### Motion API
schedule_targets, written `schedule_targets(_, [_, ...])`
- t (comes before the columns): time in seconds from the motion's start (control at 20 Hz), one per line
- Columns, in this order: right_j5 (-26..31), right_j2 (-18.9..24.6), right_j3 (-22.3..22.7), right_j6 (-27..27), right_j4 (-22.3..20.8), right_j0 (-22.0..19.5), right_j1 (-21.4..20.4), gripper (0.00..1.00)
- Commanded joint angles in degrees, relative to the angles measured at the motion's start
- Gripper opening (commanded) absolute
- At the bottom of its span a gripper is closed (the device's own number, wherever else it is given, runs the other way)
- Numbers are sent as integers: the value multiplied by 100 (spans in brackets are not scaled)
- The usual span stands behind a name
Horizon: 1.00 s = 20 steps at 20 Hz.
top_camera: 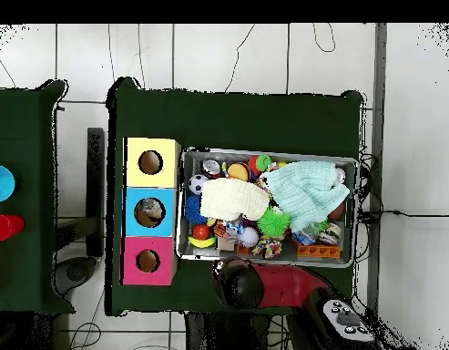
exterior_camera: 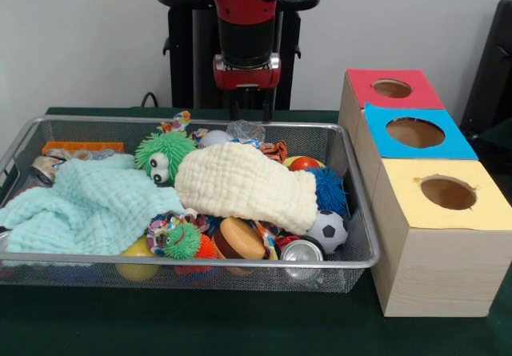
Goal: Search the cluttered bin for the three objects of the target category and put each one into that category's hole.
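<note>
The wire mesh bin (exterior_camera: 192, 258) is full of toys and cloths; it also shows in the overhead view (top_camera: 357, 210). One see-through crumpled plastic bottle (exterior_camera: 244, 130) lies by the bin's far rim. The other bottles are hidden. My gripper (exterior_camera: 252, 104) hangs from the red arm just behind and above that far rim, close over the bottle, holding nothing that I can see. In the overhead view the arm's dark head (top_camera: 239, 283) covers my gripper. The blue-panelled hole (exterior_camera: 414, 133) is the middle box to the right of the bin, and shows in the overhead view (top_camera: 149, 211).
A cream cloth (exterior_camera: 244, 184) and a mint cloth (exterior_camera: 88, 200) cover much of the bin. A green spiky toy (exterior_camera: 164, 152), a small football (exterior_camera: 327, 230) and a silver can (exterior_camera: 302, 250) lie around them. The red hole (exterior_camera: 392, 88) and yellow hole (exterior_camera: 448, 192) flank the blue one.
</note>
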Motion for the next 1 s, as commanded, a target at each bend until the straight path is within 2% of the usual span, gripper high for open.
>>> schedule_targets(0.05, [-299, 476, -514, 93, -354, -223, -161, 100])
schedule_targets(0.3, [-566, 535, -451, 152, -571, -333, 28, 100])
schedule_targets(0.6, [-978, 301, -457, 379, -843, -241, 384, 100])
schedule_targets(1.0, [-1271, 211, -370, 506, -1064, -263, 491, 100])
